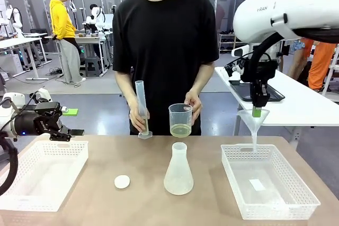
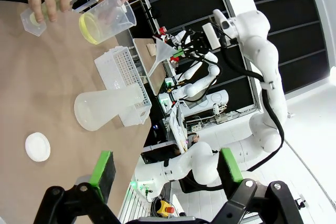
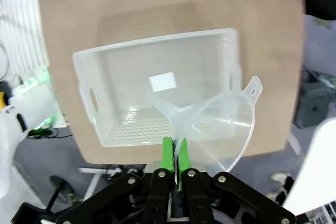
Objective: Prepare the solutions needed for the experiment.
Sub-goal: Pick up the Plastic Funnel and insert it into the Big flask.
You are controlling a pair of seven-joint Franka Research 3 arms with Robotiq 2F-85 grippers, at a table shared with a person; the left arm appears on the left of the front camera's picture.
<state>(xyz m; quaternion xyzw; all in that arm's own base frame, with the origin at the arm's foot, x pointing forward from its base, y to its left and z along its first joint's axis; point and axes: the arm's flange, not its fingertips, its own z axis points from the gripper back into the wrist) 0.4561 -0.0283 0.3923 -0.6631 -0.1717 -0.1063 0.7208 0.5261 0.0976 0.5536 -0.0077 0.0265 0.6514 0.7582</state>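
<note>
1. Front view: closest to the robot, a white left basket [image 1: 42,173] and a white right basket [image 1: 296,197] sit at the two sides of the brown table [image 1: 95,205]. The right basket has a small white square [image 1: 257,184] on its floor.
2. Between the baskets, a small white disc [image 1: 122,181] lies flat. A see-through flask [image 1: 178,170] shaped like a cone stands upright near it, not touching it.
3. The left claw [image 2: 165,166] hangs over the far edge of the left basket. In the left wrist view its two green pads stand wide apart with nothing between them.
4. The right claw [image 3: 175,156] is up above the middle of the far edge of the right basket. Its green pads are pinched on the rim of a clear funnel [image 3: 220,124]. The funnel's thin tube points down at the basket.
5. Farther off, near the far edge of the table, one hand [image 1: 139,121] of the person holds a tall thin measuring tube [image 1: 141,101]. The tube leans a little.
6. The person's other hand [image 1: 194,104] holds a clear cup [image 1: 180,115]. The solutions [image 1: 180,130] are a thin layer of pale yellow-green liquid at the bottom of this cup. The cup is behind the flask, well apart from both claws.
</note>
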